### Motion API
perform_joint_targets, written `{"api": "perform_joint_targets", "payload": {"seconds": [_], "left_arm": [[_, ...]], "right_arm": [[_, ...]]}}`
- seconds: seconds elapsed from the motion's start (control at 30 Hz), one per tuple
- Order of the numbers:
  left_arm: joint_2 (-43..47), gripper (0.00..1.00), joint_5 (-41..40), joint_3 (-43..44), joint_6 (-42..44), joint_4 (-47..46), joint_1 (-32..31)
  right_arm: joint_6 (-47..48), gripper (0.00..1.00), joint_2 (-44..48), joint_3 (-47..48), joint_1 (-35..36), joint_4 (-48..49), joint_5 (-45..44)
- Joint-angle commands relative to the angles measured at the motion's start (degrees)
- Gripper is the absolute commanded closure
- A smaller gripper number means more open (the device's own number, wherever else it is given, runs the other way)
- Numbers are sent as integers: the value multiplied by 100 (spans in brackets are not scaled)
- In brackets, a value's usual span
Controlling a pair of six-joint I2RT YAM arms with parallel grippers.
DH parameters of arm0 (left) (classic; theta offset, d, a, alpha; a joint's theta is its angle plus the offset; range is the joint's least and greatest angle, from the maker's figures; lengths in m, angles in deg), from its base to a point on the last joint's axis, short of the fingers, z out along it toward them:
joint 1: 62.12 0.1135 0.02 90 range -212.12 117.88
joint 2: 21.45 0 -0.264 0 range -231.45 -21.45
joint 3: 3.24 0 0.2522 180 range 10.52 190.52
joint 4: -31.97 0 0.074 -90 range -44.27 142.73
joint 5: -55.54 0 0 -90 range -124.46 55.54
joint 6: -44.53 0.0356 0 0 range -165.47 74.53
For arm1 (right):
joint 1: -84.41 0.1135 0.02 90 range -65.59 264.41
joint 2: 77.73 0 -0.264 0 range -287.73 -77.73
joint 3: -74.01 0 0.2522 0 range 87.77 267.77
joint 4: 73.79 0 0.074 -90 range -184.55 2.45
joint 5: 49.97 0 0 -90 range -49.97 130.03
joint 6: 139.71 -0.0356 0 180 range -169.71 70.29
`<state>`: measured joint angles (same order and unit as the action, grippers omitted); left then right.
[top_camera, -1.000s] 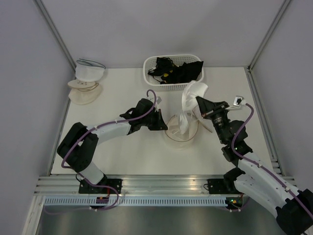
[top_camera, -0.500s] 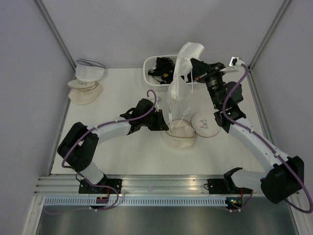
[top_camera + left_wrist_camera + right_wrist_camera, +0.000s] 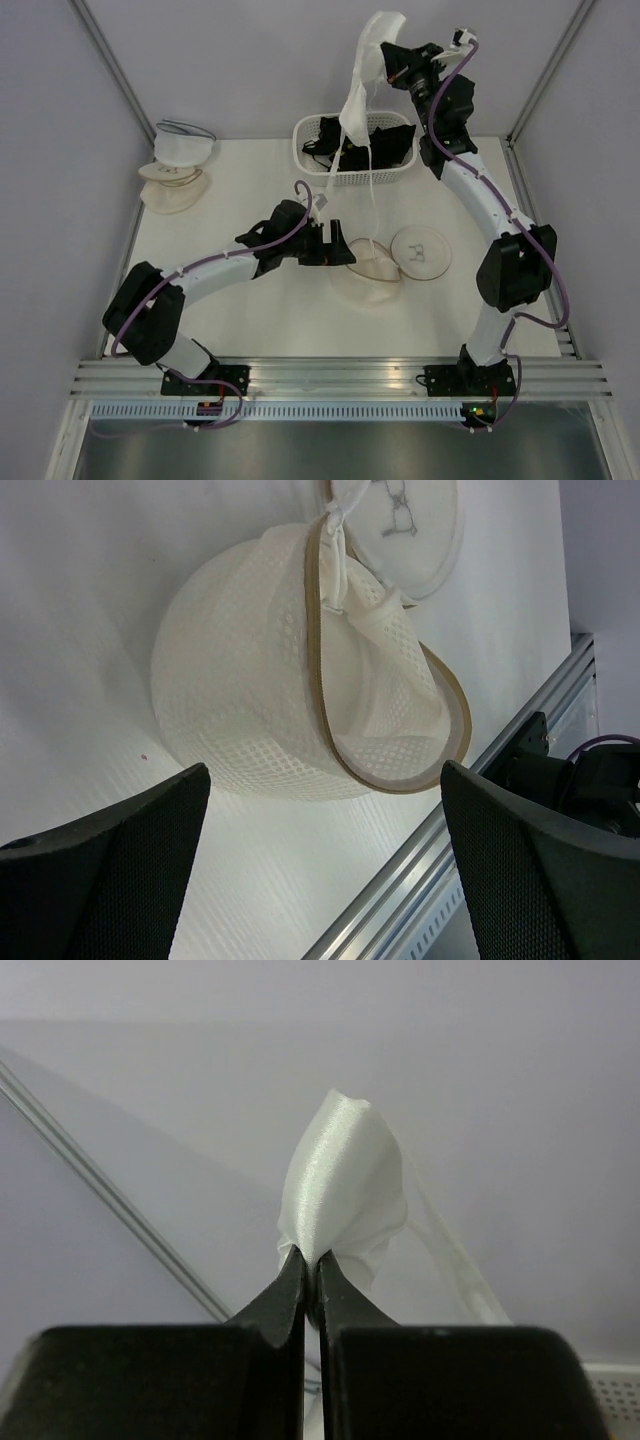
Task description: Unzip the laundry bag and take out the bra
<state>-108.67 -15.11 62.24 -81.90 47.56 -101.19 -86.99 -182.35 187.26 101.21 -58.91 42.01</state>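
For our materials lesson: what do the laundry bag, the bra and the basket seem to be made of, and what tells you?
Laundry bag: cream open-weave mesh, matt; the grid of holes shows.
Bra: smooth white fabric, perhaps satin; it gleams softly.
Basket: likely white plastic; slotted walls.

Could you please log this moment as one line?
left hand: open by unzipped laundry bag | right hand: holds bra high

I log the laundry bag (image 3: 368, 275) mid-way across the desk (image 3: 250, 180), its flap (image 3: 420, 252) just right of it. The left jaws sit just left of the bag. Behind it stands the basket (image 3: 330, 178); the bra (image 3: 362, 100) hangs above it from the right jaws. Far left lie the stacked pouches (image 3: 178, 165).
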Motion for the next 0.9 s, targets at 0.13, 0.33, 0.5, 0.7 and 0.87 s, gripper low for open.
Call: {"api": "perform_joint_targets", "payload": {"seconds": [0.13, 0.33, 0.5, 0.7, 0.87], "left_arm": [[425, 0, -107, -321, -40, -42, 13], [627, 0, -160, -488, -102, -16, 13], [636, 0, -169, -549, -189, -16, 22], [645, 0, -160, -672, -260, -24, 22], [601, 0, -125, -751, -312, -7, 31]], "right_arm": [[431, 100, -1086, 2021, -159, 176, 207], [502, 100, -2158, 3611, -273, 132, 207], [634, 100, -2949, 4343, -335, 807, -434], [626, 100, -3310, 4316, -361, 1898, -1006], [459, 100, -3592, 5045, -361, 1811, -1567]]}}
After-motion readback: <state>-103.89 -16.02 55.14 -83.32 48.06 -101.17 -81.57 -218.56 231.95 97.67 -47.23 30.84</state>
